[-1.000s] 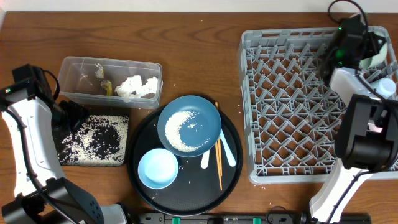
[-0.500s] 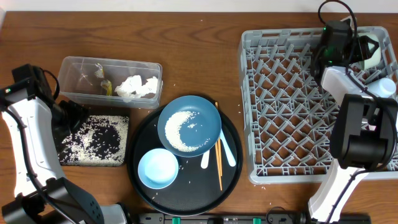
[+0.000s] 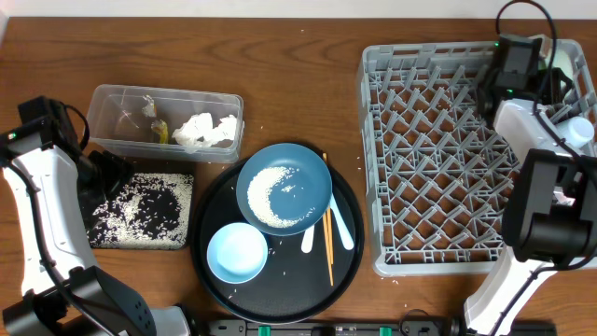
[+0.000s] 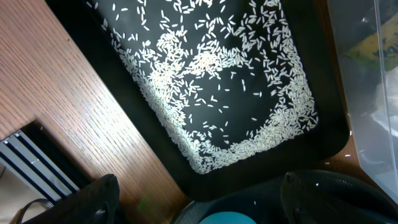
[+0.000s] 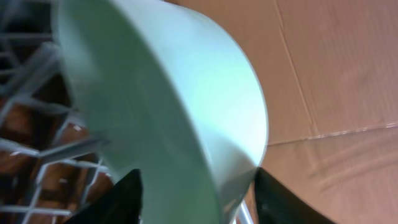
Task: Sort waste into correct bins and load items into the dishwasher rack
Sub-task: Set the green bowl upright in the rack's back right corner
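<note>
The pale-green bowl (image 5: 155, 93) stands on edge in the far right corner of the dishwasher rack (image 3: 448, 149). My right gripper (image 5: 196, 199) is open, with its fingers apart on either side of the bowl's rim. In the overhead view that gripper (image 3: 548, 75) sits beside the bowl (image 3: 564, 63). My left gripper (image 4: 211, 205) is open with nothing in it, hovering at the left end (image 3: 104, 173) of the flat black tray (image 3: 140, 245), which is strewn with rice (image 4: 205, 74). The clear tub (image 3: 121, 117) holds napkins (image 3: 207, 131) and a wrapper (image 3: 159, 129).
A round black tray (image 3: 345, 271) carries the dark-blue dish (image 3: 308, 177) with rice on it, a light-blue bowl (image 3: 236, 252), white spoons (image 3: 343, 229) and chopsticks (image 3: 328, 247). A small cup (image 3: 580, 131) sits at the rack's right wall. Stray rice grains dot the table.
My right wrist swung left and back at the rack's far right corner, and the pale-green bowl sits a little farther back. The left arm has not moved.
</note>
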